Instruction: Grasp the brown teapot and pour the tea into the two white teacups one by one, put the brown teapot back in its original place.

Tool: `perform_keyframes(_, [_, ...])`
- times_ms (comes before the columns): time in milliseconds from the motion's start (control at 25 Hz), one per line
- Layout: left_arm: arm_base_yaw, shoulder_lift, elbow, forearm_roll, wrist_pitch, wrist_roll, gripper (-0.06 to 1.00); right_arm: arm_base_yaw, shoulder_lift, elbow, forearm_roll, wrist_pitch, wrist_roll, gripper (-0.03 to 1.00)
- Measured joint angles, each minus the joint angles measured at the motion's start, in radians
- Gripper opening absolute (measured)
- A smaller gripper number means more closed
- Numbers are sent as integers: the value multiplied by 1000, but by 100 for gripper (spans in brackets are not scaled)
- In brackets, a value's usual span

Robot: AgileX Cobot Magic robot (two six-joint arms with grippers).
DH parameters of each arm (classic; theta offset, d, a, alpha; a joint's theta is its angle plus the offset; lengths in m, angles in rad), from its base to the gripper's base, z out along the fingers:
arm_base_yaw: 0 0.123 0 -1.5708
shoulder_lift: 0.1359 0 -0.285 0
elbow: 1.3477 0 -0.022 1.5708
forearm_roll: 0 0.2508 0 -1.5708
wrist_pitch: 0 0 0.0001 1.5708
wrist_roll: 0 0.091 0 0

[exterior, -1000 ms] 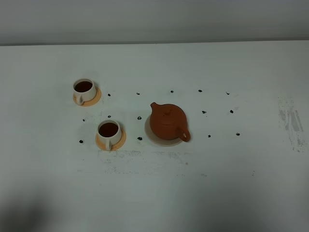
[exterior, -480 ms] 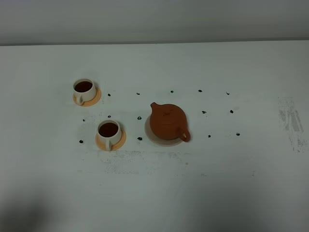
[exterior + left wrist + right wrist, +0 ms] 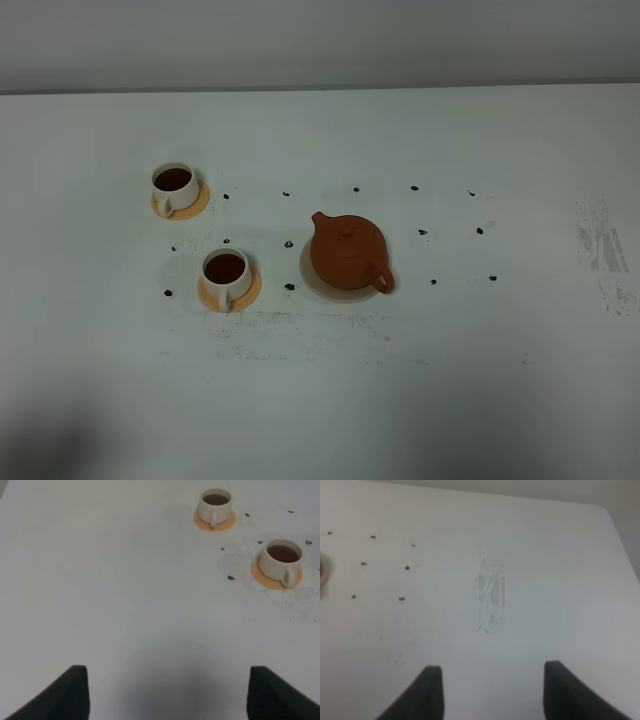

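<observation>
Both grippers are seen only in their own wrist views: the left gripper (image 3: 167, 692) is held with its dark fingers spread wide over bare tabletop (image 3: 480, 400), nothing between them, and the right gripper (image 3: 487, 692) is likewise parted and empty above a scuffed grey patch (image 3: 492, 592) of the surface. Neither arm is visible in the high view. The brown teapot (image 3: 348, 252) is seated upright on the pale coaster (image 3: 308, 280), with its lid on, its spout turned toward the far side and slightly toward the cups, and its loop handle on the opposite side. Off the spout side of the teapot, well apart from it, the two white teacups (image 3: 174, 185) (image 3: 225, 272) are set on orange saucers (image 3: 203, 203) (image 3: 248, 292), and dark tea is visible in each. Small dark specks (image 3: 422, 232) are scattered around the teapot on both sides. The task is judged essentially complete, so little remains to be risked; trouble would be caused mainly by a stray arm movement sweeping low across the tabletop, by which a full cup could be knocked and tea spilled, or the teapot nudged off its coaster.
</observation>
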Motion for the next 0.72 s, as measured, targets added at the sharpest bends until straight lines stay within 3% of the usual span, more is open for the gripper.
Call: perform_keyframes(720, [0,-1,0,0,0,0,66,0,0,0,0,3,1,47])
